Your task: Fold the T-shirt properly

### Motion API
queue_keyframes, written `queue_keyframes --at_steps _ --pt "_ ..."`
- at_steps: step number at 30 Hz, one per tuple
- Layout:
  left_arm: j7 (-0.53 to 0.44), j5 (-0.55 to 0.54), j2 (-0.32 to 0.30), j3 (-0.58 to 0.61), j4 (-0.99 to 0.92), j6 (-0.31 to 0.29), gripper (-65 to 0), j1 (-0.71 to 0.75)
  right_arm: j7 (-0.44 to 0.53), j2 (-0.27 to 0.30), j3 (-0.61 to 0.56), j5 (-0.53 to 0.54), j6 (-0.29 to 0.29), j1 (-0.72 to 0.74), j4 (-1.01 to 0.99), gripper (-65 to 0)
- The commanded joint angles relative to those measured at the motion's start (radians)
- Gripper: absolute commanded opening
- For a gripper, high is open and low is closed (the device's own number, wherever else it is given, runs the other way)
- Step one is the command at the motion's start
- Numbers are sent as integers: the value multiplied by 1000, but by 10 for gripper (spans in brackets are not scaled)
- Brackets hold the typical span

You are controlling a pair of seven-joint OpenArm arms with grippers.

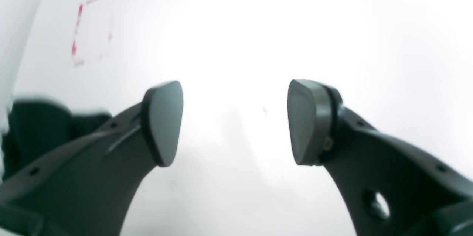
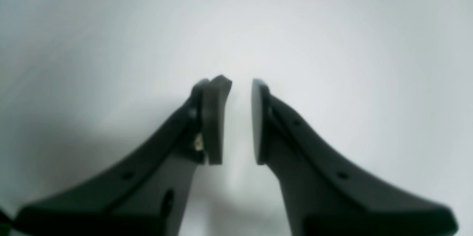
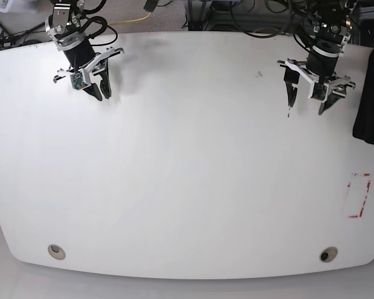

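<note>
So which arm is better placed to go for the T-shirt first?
Probably the left. The left gripper hangs open close to the T-shirt bunched at the table's edge; the right gripper, jaws nearly together, is across the table.
</note>
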Motion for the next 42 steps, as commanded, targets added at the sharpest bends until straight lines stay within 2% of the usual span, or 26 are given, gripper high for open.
queue_keyframes --at_steps 1,7,12,15,19,23,26,34,40,42 --pt "-9 -1 36 -2 17 2 -247 53 27 -6 24 48 3 -64 45 -526" --pt "-46 -2 128 -25 19 2 -247 214 29 -9 69 183 3 -243 63 -526" --pt "-110 -2 186 -58 17 -1 -247 349 29 -15 81 200 4 -389 95 -528" --pt "-110 -2 188 -57 16 -1 -247 407 29 -20 72 200 4 -461 98 -528" --pt "-110 -2 183 -39 -13 -3 -247 476 29 -56 58 192 4 -549 91 -528" --pt "-110 -1 142 -11 -95 -3 -247 487 29 -66 -13 189 1 -588 29 -528" --pt "-110 -1 105 23 -210 2 -247 476 29 -52 -69 189 -6 -578 -61 -528" --pt "-110 7 74 31 -558 2 -247 269 29 -49 -154 182 -8 -401 -330 -528" --pt "-110 8 50 35 -876 5 -247 91 29 -66 -168 31 -10 -239 -560 -528" --pt "-112 8 22 38 -994 22 -249 31 29 -84 -168 -10 -22 -176 -649 -528"
